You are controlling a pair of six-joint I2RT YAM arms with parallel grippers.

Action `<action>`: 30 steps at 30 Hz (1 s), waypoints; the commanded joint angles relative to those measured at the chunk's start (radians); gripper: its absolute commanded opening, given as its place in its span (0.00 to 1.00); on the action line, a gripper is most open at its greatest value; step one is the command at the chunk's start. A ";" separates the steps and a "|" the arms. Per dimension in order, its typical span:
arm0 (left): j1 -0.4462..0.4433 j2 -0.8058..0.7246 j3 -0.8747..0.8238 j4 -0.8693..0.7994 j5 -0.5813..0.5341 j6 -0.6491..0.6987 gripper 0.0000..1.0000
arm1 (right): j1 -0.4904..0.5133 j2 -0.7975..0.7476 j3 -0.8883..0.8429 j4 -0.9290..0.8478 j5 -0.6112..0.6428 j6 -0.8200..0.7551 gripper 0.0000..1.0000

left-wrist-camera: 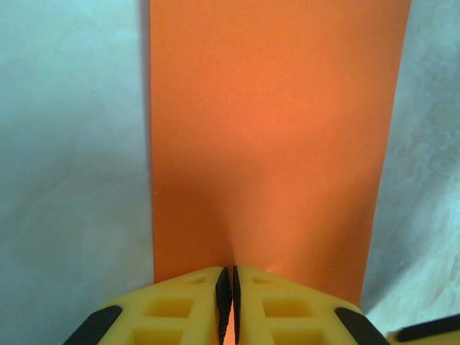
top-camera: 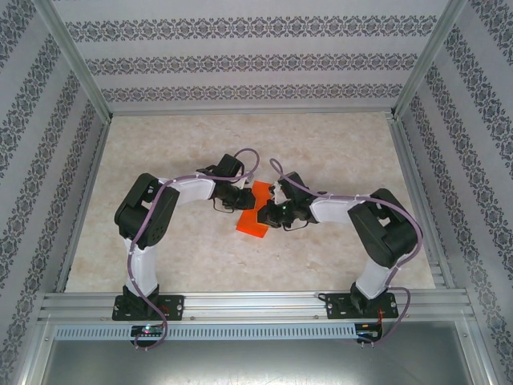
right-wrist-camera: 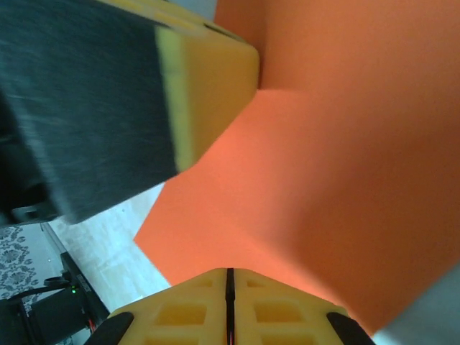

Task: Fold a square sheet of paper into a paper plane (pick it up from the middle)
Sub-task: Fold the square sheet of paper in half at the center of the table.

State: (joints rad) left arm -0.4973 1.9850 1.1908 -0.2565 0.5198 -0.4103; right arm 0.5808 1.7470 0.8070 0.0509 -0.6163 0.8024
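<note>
nearly shut, the yellow, black-padded fingers of the left gripper (left-wrist-camera: 227, 279) press down on the face of a thin, bright orange-red sheet of paper (left-wrist-camera: 273, 144), which runs away from them as a long band with straight sides. the right gripper (right-wrist-camera: 230, 277) is closed with nothing in it over the sheet, where a bend crosses the paper close to the left gripper's yellow finger. seen from above, both grippers meet nearly tip to tip over the middle of the pale marbled table (top-camera: 337, 152), the sheet between them.
</note>
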 commanded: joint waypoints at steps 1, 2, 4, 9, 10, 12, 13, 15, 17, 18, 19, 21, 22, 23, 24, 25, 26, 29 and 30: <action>0.015 0.077 -0.071 -0.115 -0.123 0.027 0.17 | 0.017 0.034 0.026 -0.009 -0.013 -0.005 0.11; 0.016 0.077 -0.072 -0.115 -0.124 0.027 0.17 | 0.021 0.039 0.027 -0.022 -0.014 -0.014 0.10; 0.017 0.075 -0.076 -0.114 -0.123 0.026 0.17 | 0.029 0.043 0.032 -0.091 -0.009 -0.049 0.11; 0.025 0.071 -0.083 -0.113 -0.124 0.030 0.17 | 0.037 0.024 0.003 -0.202 0.003 -0.113 0.11; 0.026 0.072 -0.083 -0.113 -0.124 0.029 0.17 | 0.038 0.018 -0.003 -0.218 0.006 -0.123 0.11; 0.028 0.074 -0.079 -0.115 -0.126 0.031 0.17 | 0.044 0.014 -0.013 -0.248 0.013 -0.141 0.11; 0.028 0.074 -0.078 -0.116 -0.125 0.031 0.17 | 0.046 0.011 -0.024 -0.251 0.015 -0.143 0.11; 0.030 0.075 -0.077 -0.117 -0.125 0.031 0.17 | 0.052 0.005 -0.042 -0.259 0.021 -0.144 0.11; 0.032 0.077 -0.076 -0.118 -0.125 0.033 0.17 | 0.061 -0.005 -0.060 -0.272 0.035 -0.146 0.11; 0.034 0.078 -0.074 -0.118 -0.125 0.033 0.17 | 0.064 -0.011 -0.067 -0.277 0.039 -0.147 0.11; 0.033 0.080 -0.073 -0.119 -0.124 0.034 0.17 | 0.070 -0.018 -0.075 -0.281 0.045 -0.146 0.11; 0.033 0.083 -0.070 -0.119 -0.123 0.034 0.17 | 0.074 -0.031 -0.096 -0.287 0.054 -0.141 0.11; 0.035 0.083 -0.070 -0.119 -0.121 0.035 0.17 | 0.075 -0.037 -0.103 -0.297 0.064 -0.143 0.11; 0.036 0.084 -0.069 -0.119 -0.122 0.035 0.17 | 0.075 -0.043 -0.109 -0.302 0.070 -0.144 0.11; 0.035 0.085 -0.069 -0.119 -0.120 0.035 0.17 | 0.074 -0.051 -0.113 -0.301 0.070 -0.141 0.11; 0.035 0.085 -0.068 -0.119 -0.120 0.035 0.17 | 0.074 -0.060 -0.114 -0.301 0.074 -0.139 0.11; 0.035 0.086 -0.068 -0.119 -0.117 0.035 0.17 | 0.071 -0.073 -0.110 -0.303 0.074 -0.135 0.11; 0.035 0.085 -0.067 -0.117 -0.107 0.033 0.17 | 0.051 -0.120 -0.096 -0.265 0.060 -0.103 0.11; 0.035 0.084 -0.067 -0.115 -0.105 0.032 0.17 | 0.037 -0.136 -0.096 -0.236 0.050 -0.085 0.11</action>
State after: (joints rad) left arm -0.4889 1.9816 1.1778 -0.2386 0.5423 -0.3996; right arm 0.6353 1.6566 0.7261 -0.1425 -0.5751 0.6861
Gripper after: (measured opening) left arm 0.172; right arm 0.110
